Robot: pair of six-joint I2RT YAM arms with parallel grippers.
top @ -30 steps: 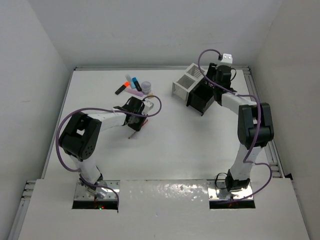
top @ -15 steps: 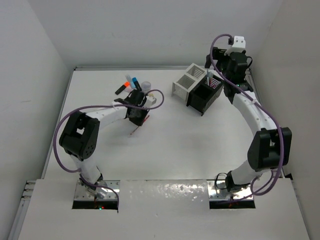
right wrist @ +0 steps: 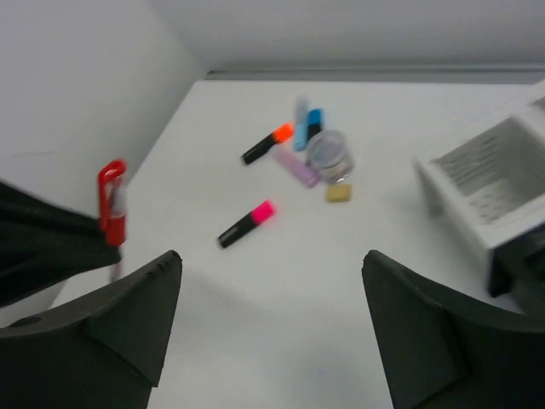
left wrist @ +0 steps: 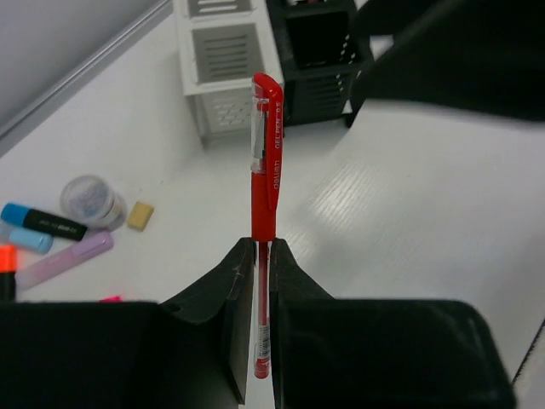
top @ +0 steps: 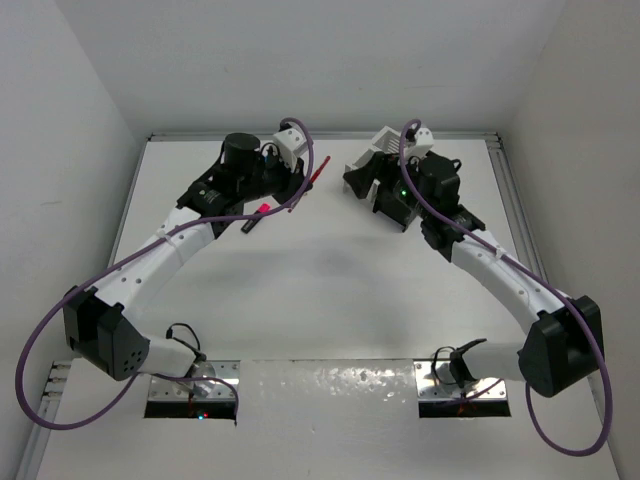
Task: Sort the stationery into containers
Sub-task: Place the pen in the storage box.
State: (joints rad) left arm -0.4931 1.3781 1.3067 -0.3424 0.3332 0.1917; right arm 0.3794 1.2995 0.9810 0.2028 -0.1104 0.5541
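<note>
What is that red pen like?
The pen is thin, shiny red plastic. It has a clipped cap, a clear band under the cap and small printing along its side. The left hand pinches its lower part between both fingers, so the capped end sticks straight out. It hangs in the air above the table, touching only the hand, and points roughly toward the white box.

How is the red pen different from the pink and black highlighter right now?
The red pen is clamped in the left gripper, up off the table; the pink and black highlighter lies loose on it. The pen is long, thin and red; the highlighter is shorter and stubbier, black with a pink end. Both are outside the white box and the black box.
</note>
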